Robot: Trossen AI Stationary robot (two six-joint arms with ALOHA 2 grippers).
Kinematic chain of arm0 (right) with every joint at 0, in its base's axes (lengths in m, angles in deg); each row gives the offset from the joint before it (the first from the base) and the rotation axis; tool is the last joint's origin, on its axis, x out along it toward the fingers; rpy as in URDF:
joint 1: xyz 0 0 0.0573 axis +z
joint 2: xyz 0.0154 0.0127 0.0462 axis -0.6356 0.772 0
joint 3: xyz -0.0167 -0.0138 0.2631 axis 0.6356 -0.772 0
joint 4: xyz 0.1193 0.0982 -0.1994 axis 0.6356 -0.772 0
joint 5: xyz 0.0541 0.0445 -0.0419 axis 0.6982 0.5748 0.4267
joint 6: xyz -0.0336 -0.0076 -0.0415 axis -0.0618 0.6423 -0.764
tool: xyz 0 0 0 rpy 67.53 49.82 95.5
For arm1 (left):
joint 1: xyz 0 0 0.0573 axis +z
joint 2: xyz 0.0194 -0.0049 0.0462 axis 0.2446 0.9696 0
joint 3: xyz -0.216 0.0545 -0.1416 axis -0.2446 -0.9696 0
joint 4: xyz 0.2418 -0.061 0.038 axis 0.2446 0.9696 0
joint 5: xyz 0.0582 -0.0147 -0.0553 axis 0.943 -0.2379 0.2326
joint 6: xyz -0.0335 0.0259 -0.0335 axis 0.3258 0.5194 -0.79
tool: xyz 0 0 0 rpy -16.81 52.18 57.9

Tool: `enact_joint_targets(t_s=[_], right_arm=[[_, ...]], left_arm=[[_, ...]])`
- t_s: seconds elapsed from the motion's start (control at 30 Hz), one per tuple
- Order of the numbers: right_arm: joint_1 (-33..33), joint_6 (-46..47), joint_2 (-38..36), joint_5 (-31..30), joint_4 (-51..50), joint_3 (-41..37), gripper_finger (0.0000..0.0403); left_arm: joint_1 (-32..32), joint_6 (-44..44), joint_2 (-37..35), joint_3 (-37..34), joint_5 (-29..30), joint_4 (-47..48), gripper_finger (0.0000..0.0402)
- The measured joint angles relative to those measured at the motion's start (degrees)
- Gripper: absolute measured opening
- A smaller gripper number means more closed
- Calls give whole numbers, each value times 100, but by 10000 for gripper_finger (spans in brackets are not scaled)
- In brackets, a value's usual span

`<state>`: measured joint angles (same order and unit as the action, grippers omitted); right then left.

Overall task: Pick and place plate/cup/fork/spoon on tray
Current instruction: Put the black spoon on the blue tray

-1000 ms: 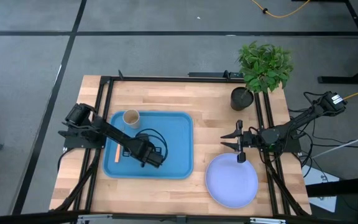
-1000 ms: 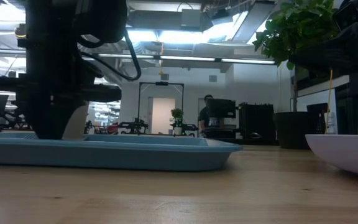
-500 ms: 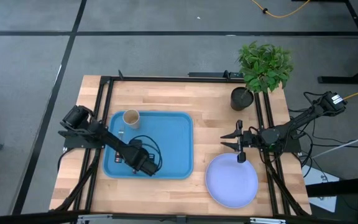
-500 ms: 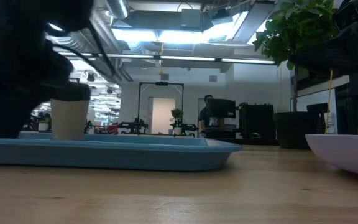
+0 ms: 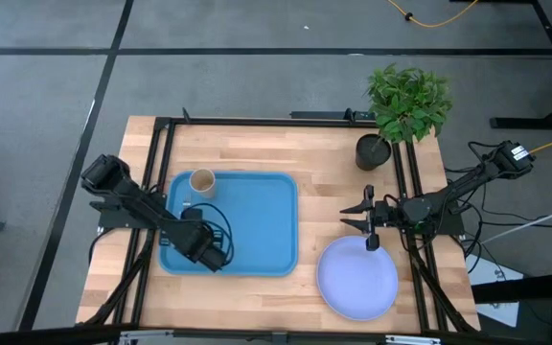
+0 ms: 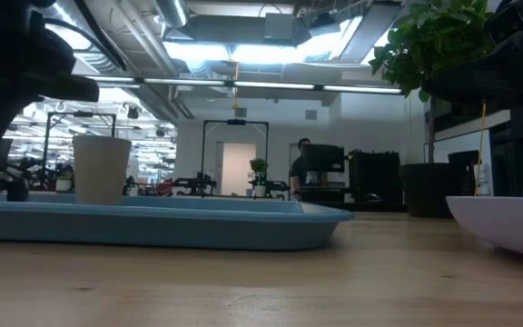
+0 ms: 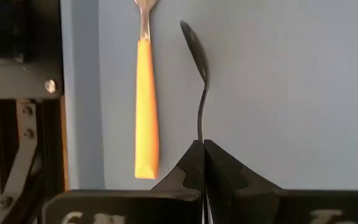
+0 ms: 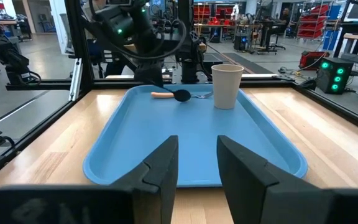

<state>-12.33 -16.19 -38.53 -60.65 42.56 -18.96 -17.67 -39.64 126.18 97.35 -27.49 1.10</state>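
Observation:
The blue tray (image 5: 257, 225) lies on the table's left half. The tan cup (image 5: 202, 182) stands upright in its far left corner. The orange-handled fork (image 7: 146, 106) lies flat on the tray floor by the left rim. My left gripper (image 5: 202, 247) is over the tray's near left part, shut on the dark spoon (image 7: 199, 74), which lies alongside the fork. The lavender plate (image 5: 357, 278) rests on the table at the near right. My right gripper (image 5: 367, 222) is open and empty, just past the plate's far edge. My left gripper pinches the free end of the spoon's handle (image 7: 200, 135) between its two shut fingertips. The fingers come from above and lie along the spoon. The spoon's bowl (image 7: 191, 38) points away from the fingers, low over the tray floor; whether it touches the floor I cannot tell.
A black pot with a green plant (image 5: 405, 110) stands at the table's far right corner. Black frame rails (image 5: 156, 182) run along the table's left and right sides. Bare wood lies between the tray and the plate.
My left gripper has moved across the tray from its middle toward the table's left edge, staying shut. In the low view it has uncovered the cup.

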Motion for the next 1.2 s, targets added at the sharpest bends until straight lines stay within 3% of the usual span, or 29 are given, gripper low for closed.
enact_joint_targets(t_s=[0.23, 0.53, 0.87, 0.97, 1.1, 1.2], right_arm=[[0, -7, 0, 0, 0, 2, 115], [0, -14, 0, 0, 1, 1, 115], [0, -17, 0, -11, 0, 1, 115], [0, -19, 0, -11, 0, 2, 115], [0, -17, 0, -11, 1, 2, 115], [0, -8, 0, -11, 2, 2, 115]], left_arm=[[184, 332, 0, -104, 15, 96, 1], [379, 879, -2, -749, -84, -579, 0], [493, 907, 0, -728, 121, -568, 0], [488, 948, 0, -479, 533, -587, 0], [492, 1420, 2, -349, 1595, -1018, 0], [576, 1816, 95, -394, 1752, -1420, 0]])
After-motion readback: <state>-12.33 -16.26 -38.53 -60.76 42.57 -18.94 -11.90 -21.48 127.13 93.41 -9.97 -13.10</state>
